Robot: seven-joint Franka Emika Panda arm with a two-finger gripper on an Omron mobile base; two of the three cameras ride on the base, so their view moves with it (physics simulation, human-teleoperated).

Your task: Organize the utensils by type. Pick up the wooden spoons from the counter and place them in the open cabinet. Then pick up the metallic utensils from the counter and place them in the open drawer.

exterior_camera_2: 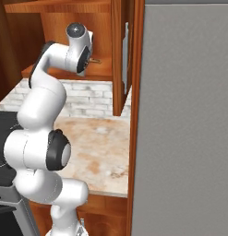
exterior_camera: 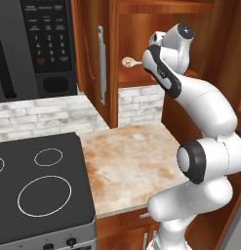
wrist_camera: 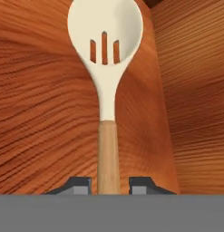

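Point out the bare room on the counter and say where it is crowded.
The counter lies bare from the stove to the brick backsplash. It is tight up in the cabinet, where the gripper and slotted spoon sit against the walls.

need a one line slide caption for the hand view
Slotted spoon with pale head and wooden handle, between the gripper fingertips, over the cabinet's reddish wood interior.

Black microwave [exterior_camera: 36, 46] above black stovetop [exterior_camera: 36, 188]; whitish brick backsplash [exterior_camera: 49, 117]; grey refrigerator [exterior_camera_2: 184, 120].
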